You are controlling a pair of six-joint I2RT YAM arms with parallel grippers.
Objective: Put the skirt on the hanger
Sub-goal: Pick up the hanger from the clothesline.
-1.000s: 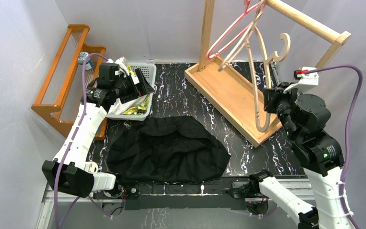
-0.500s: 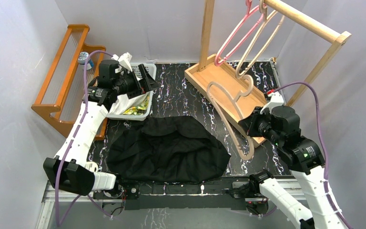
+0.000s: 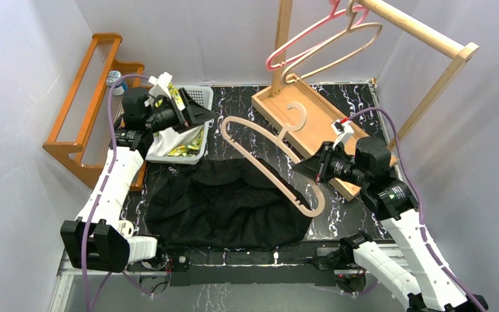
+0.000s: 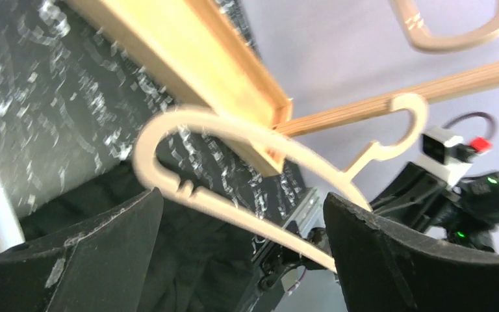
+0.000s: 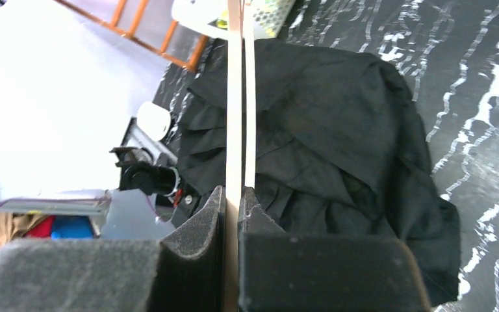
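The skirt (image 3: pixel 227 201) looked limp, likely best pinched at its waistband; right gripper (image 3: pixel 313 170) clamped the stiff hanger (image 3: pixel 278 138); left gripper (image 3: pixel 198 116) gaped empty.

hanger (image 3: pixel 281 135) above skirt (image 3: pixel 227 208) (basket (image 3: pixel 198 96) behind, left)

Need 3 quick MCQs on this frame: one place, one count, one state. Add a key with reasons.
1. Where does the skirt lie?
A. on the table
B. in the basket
C. on the rail

2. How many hangers hang on the rail?
A. one
B. two
C. three

3. The right fingers are:
A. open, empty
B. shut on the carried hanger
C. shut on the skirt

Key:
1 A: it is spread flat on the table.
2 B: only a pink hanger and a pale hanger hang there.
3 B: the right wrist view shows them clamped on it.
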